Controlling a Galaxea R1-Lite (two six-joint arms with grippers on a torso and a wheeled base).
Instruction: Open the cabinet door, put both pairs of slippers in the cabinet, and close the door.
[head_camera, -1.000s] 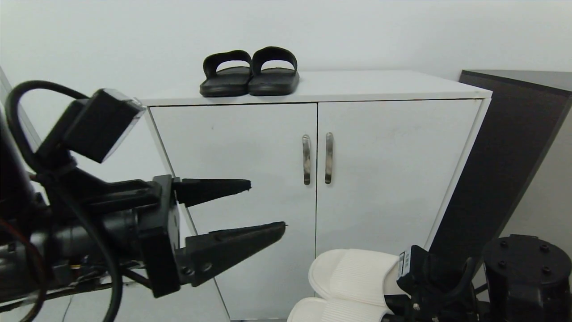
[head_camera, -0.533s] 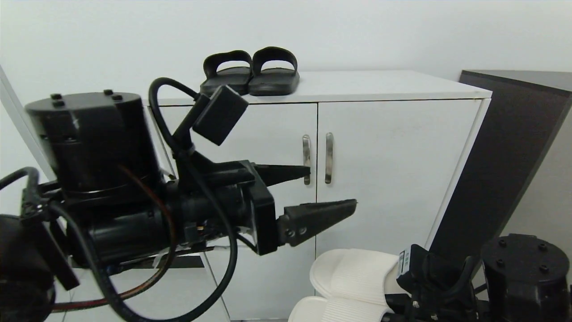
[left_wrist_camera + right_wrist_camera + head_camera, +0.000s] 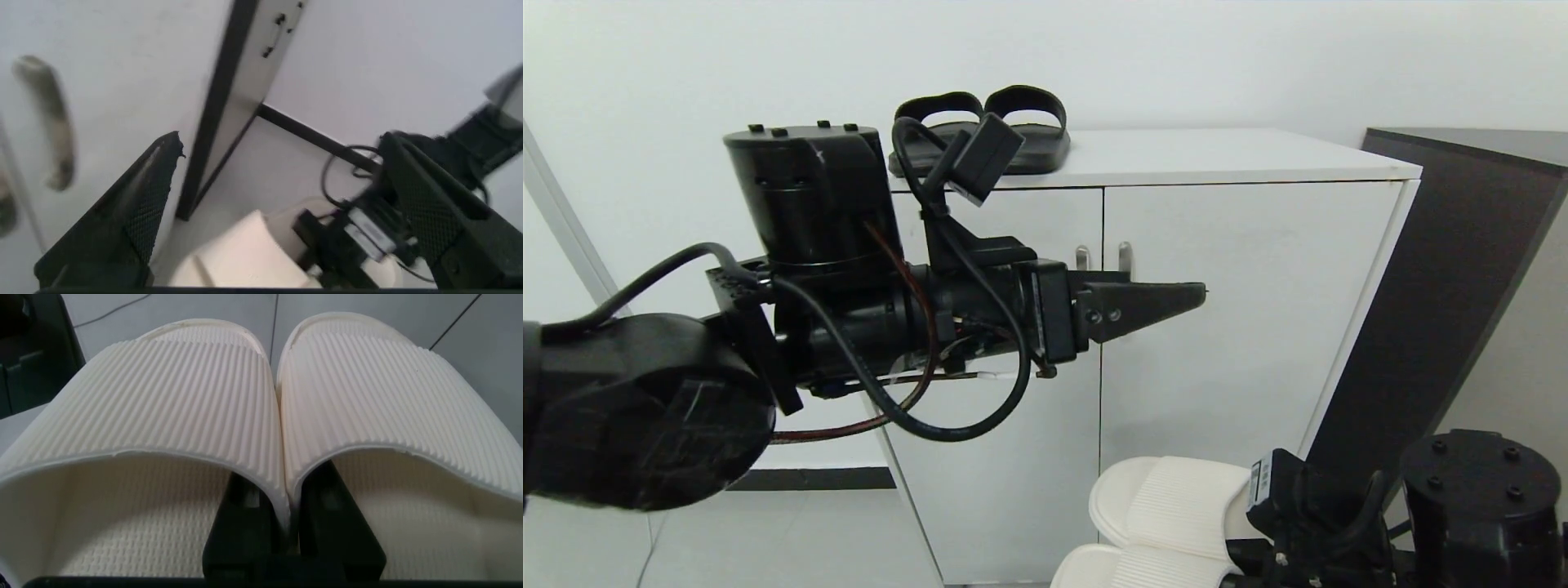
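The white cabinet (image 3: 1241,327) has both doors shut, with two metal handles (image 3: 1125,255) at the centre seam. A pair of black slippers (image 3: 1029,135) lies on its top, partly hidden by my left arm. My left gripper (image 3: 1196,290) is open in front of the doors at handle height, its tips just right of the handles. In the left wrist view one handle (image 3: 45,122) lies beside the spread fingers of my left gripper (image 3: 282,151). My right gripper (image 3: 1262,510) is low at the cabinet's foot, shut on the white slippers (image 3: 1168,498), pinching both straps (image 3: 282,457) together.
A dark panel (image 3: 1445,286) stands against the cabinet's right side. A white wall rises behind and to the left. Pale floor (image 3: 792,539) lies in front of the cabinet.
My left arm has swung up and to the right across the left door, and its gripper has rolled so its fingers line up at the handles. The right gripper and white slippers stayed put.
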